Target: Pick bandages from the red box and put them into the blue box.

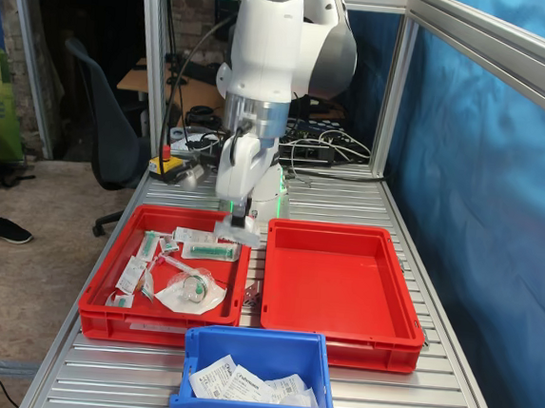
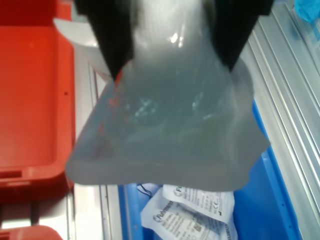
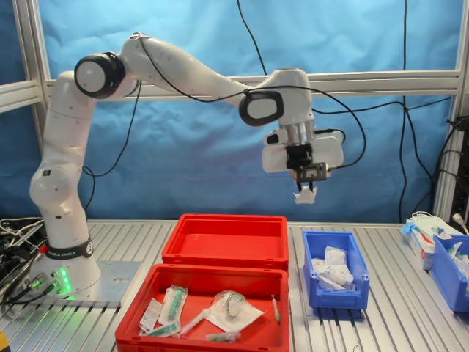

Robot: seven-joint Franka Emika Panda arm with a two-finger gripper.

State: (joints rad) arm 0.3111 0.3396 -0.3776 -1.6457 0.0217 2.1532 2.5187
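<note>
My gripper [image 3: 305,186] is shut on a bandage packet [image 3: 304,196], a small white packet in clear wrapping, and holds it high in the air. In the second exterior view it hangs above the near end of the blue box [image 3: 333,268], by the gap to the red box [image 3: 223,239]. In the wrist view the packet [image 2: 165,125] fills the frame between the black fingers [image 2: 107,35]. Below it, the blue box [image 2: 272,200] holds several bandages [image 2: 195,212]. In the first exterior view the red box [image 1: 342,286] has a bare floor and the blue box [image 1: 253,374] holds packets.
A second red tray [image 1: 166,276] holds syringe packets, tubing and a clear mask; it also shows in the second exterior view [image 3: 212,312]. Another blue bin [image 3: 451,268] and a pale box [image 3: 426,231] stand at the second exterior view's right. Aluminium frame posts surround the table.
</note>
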